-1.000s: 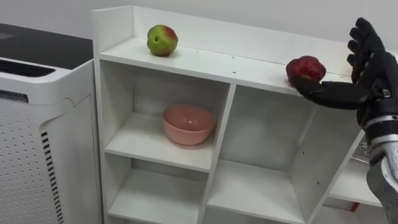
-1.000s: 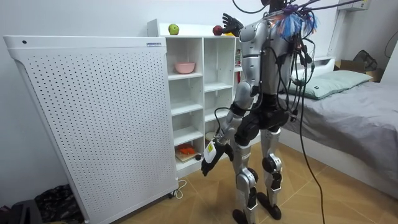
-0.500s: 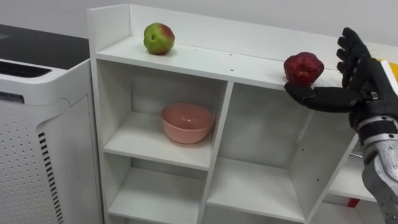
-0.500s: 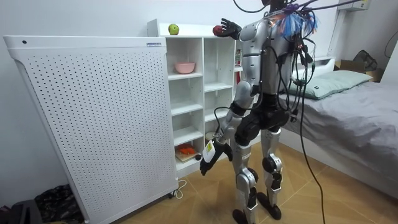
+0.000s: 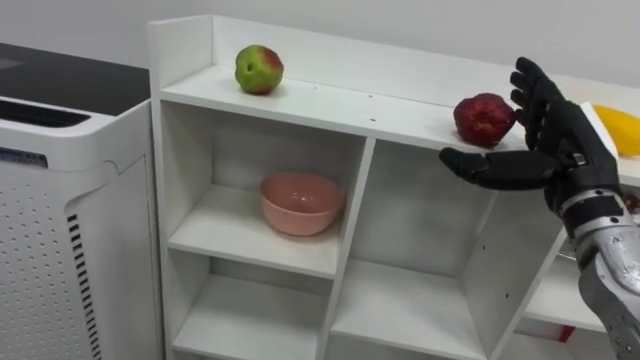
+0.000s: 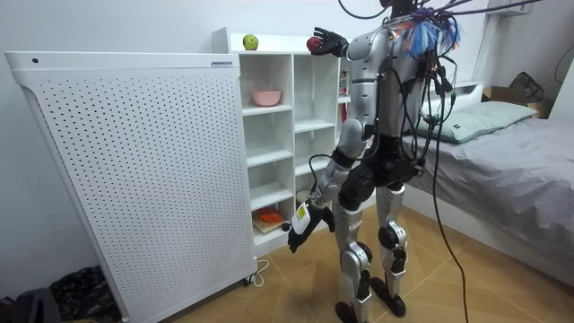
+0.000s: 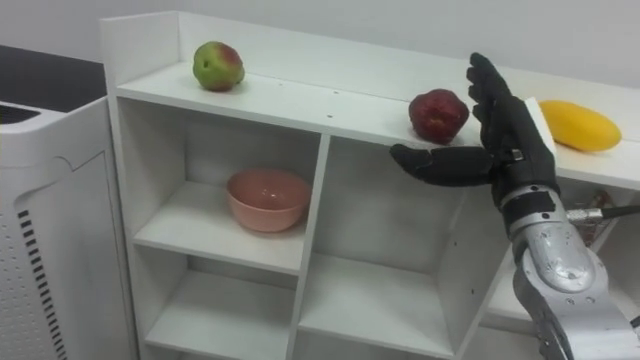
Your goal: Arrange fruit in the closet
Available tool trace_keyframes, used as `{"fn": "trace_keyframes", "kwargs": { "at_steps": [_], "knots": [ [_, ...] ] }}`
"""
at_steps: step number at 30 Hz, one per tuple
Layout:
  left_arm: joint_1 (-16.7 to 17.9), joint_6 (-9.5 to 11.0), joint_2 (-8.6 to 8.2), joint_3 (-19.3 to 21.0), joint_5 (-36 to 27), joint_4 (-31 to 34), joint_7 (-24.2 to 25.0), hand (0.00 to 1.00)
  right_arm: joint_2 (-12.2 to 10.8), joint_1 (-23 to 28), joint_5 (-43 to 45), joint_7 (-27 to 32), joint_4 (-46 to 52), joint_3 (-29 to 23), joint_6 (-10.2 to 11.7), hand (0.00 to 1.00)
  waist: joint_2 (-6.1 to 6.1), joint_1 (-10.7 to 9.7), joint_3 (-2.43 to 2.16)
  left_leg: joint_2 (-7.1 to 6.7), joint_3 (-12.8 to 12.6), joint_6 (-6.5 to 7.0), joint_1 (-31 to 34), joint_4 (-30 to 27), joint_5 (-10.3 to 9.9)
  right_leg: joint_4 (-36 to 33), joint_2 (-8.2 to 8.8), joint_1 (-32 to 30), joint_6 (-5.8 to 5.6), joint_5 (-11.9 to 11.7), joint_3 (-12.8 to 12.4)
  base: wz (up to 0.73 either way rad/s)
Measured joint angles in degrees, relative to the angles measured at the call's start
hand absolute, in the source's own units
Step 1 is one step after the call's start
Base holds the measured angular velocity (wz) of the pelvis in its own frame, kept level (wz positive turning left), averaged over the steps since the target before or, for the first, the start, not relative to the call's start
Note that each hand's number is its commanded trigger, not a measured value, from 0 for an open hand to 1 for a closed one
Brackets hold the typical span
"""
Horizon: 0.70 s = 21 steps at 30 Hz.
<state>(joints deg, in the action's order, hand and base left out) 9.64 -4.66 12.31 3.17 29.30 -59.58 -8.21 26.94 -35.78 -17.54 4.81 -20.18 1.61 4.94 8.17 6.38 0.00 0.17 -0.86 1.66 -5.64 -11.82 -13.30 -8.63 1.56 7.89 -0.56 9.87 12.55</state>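
the red apple (image 7: 438, 115) rests on the closet's top shelf (image 7: 310, 103), between a green apple (image 7: 218, 66) and a mango (image 7: 580, 126). the right hand (image 7: 510, 145), fingers spread straight, is just beside it.

pink bowl (image 5: 302, 202): upright, mouth up | white perforated cabinet (image 6: 134, 170): tall, dark top, stands on the wooden floor (image 6: 269, 296), to the bowl's left | bed (image 6: 511, 179): grey cover, at the room view's right | pillow (image 6: 471, 118): pale, lying on the bed | dark bundle (image 6: 36, 305): on the floor, room view's lower left corner
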Motion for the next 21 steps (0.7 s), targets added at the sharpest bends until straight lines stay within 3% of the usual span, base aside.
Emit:
{"fn": "trace_keyframes", "kwargs": {
  "at_steps": [21],
  "knots": [
    [-0.19,0.0,0.02,-0.09,-0.39,-0.06,0.0,0.0,0.39,-1.51,0.25,0.02,0.06,0.05,0.4,1.0,-0.07,0.14,0.4,0.0,0.26,-0.01,0.03,0.18,-0.01,0.0,-0.04,-0.02,0.0,0.0,-0.1,0.0]
  ]
}}
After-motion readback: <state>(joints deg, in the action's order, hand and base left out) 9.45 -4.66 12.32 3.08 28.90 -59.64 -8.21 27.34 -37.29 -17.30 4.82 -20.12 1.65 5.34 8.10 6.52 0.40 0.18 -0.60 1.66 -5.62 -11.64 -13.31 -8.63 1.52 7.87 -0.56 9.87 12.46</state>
